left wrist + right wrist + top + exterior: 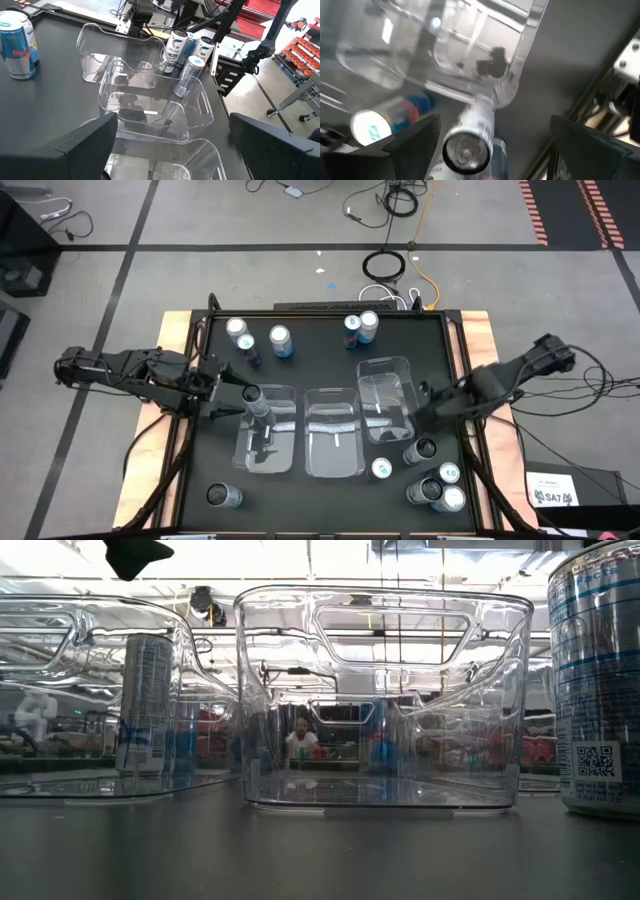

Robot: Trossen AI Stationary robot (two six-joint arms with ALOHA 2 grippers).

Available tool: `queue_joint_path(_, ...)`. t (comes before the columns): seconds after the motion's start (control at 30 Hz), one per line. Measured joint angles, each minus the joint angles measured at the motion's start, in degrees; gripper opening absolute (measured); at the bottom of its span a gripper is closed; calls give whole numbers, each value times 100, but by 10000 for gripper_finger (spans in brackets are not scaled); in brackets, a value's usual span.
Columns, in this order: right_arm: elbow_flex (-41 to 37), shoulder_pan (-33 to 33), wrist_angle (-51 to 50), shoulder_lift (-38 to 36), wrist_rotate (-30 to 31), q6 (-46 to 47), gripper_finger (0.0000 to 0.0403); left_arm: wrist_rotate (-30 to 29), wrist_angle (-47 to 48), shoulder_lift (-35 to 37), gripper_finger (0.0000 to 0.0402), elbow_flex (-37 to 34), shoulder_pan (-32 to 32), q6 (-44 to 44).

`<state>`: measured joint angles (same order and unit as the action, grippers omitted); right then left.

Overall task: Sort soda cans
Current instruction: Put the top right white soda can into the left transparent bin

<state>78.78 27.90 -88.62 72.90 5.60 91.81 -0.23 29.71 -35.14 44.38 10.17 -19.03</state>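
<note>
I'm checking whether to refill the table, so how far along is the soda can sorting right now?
Barely started. One can stands in the left bin; the middle bin and right bin look empty. In hand: nothing. The left gripper is open beside that can, and the right gripper is open above a dark-topped can on the table. Left: five cans at the back, five more near the right front, one front left.

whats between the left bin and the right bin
The middle clear bin, empty, sits between the left bin and the right bin; the high view shows all three in a row.
</note>
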Motion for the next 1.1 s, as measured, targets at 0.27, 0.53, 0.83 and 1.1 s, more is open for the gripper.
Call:
queue_joint_path(0.27,0,596,496,711,-420,254,366,0,0,0,391,-1,0,29)
queue_joint_path(0.53,-423,905,819,533,-299,877,366,0,-2,0,391,0,-1,26)
queue_joint_path(0.83,-1769,944,2206,177,-581,1279,366,0,-4,0,391,0,-2,-17)
queue_joint_path(1.1,-1958,950,2404,173,-722,1254,324,0,-28,0,391,0,-2,-17)
